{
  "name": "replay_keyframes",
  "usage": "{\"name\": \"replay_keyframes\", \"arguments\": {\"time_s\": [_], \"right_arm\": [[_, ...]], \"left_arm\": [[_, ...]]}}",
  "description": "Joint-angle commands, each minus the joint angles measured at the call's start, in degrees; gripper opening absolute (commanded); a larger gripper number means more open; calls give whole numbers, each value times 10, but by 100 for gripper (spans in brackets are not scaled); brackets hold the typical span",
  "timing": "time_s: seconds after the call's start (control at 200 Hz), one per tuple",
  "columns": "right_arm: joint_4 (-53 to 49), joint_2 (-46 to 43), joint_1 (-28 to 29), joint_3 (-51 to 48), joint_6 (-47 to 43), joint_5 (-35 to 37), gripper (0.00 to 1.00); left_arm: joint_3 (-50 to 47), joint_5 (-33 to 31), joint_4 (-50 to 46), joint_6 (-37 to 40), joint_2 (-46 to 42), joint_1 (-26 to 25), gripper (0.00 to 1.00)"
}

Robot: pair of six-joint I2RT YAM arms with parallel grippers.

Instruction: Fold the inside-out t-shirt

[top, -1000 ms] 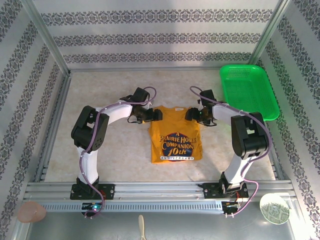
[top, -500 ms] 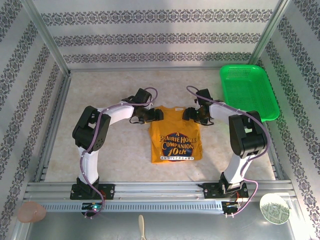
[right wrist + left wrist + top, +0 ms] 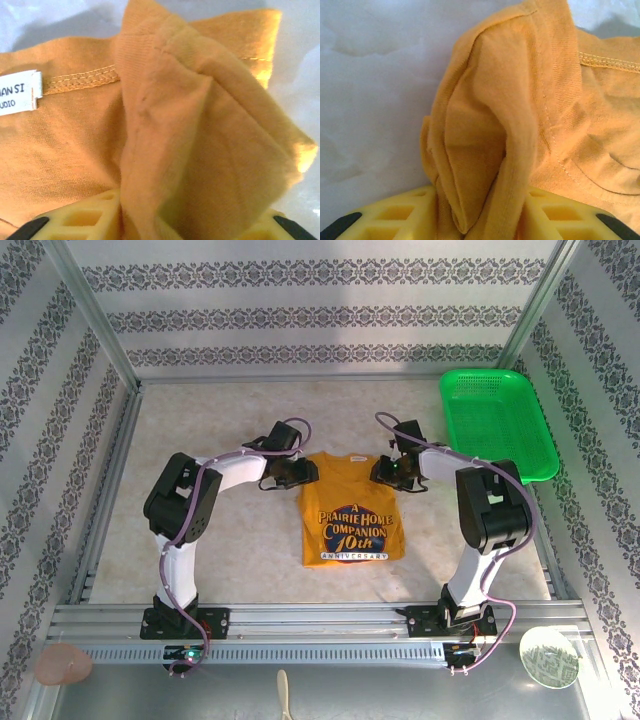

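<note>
The mustard-orange t-shirt lay flat near the middle of the tabletop, between the two arms. It was gathered into a narrow upright rectangle, with its dark lettered print facing up. The sleeves did not show at its sides.

The left hand sat at the shirt's far left corner, still part open around a bunch of cloth. From the left wrist I could see a thick fold of the orange fabric rising from between its yellow fingers, not yet pinched there, with pale tabletop off to the left of it.

The right hand sat at the far right corner, likewise still closing around the shirt. From the right wrist, a tented fold of cloth stood up out of the gap between that hand's yellow fingers. Just to the left of the fold ran a double-stitched seam, and a small white label with dark letters hung beneath it.

Both hands pointed inward toward each other across the shirt's far edge.

A green basket stood at the far right corner of the tabletop, well apart from the shirt.
</note>
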Motion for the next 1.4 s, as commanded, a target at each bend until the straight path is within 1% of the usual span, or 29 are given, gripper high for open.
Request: {"name": "replay_keyframes", "arguments": {"time_s": [0.0, 0.045, 0.15, 0.215, 0.325, 0.46, 0.51, 0.58, 0.679, 0.734, 0.769, 0.784, 0.839, 0.859, 0.954, 1.089, 1.274, 1.394], "right_arm": [[17, 8, 4, -20, 13, -41, 36], [19, 8, 4, -21, 14, -41, 36], [21, 10, 2, -22, 17, -42, 36], [22, 11, 1, -23, 17, -43, 34], [25, 14, -1, -25, 19, -45, 30], [34, 18, -2, -30, 26, -54, 21], [37, 19, -3, -32, 29, -58, 18], [41, 19, -5, -34, 31, -61, 16], [43, 19, -7, -35, 33, -63, 12], [44, 19, -7, -35, 35, -66, 10], [44, 19, -8, -36, 35, -68, 7], [45, 19, -9, -35, 35, -69, 6], [45, 17, -11, -35, 34, -76, 0], [44, 14, -12, -35, 33, -78, 0], [46, -13, -23, -46, 35, -87, 0], [67, -91, -39, -68, 55, -114, 0], [81, -202, -39, -91, 100, -129, 0], [92, -236, -38, -105, 124, -127, 0]], "left_arm": [[-21, 59, 85, -17, 9, -34, 41], [-24, 65, 95, -21, 6, -34, 42], [-34, 84, 133, -34, 8, -34, 51], [-43, 84, 151, -46, 7, -34, 51], [-46, 78, 149, -46, 12, -34, 51], [-60, 79, 175, -60, 19, -34, 40], [-67, 86, 198, -66, 23, -34, 31], [-77, 94, 226, -78, 25, -34, 23], [-87, 98, 261, -88, 26, -34, 22], [-89, 100, 268, -91, 29, -34, 23], [-89, 100, 271, -91, 31, -34, 22], [-89, 101, 274, -92, 31, -33, 20], [-90, 106, 282, -95, 34, -30, 5], [-92, 108, 284, -96, 32, -28, 0], [-110, 106, 307, -100, 2, -9, 0], [-131, 113, 304, -98, -72, 24, 0], [-115, 137, 220, -58, -150, 40, 0], [-114, 140, 177, -31, -171, 44, 0]]}}
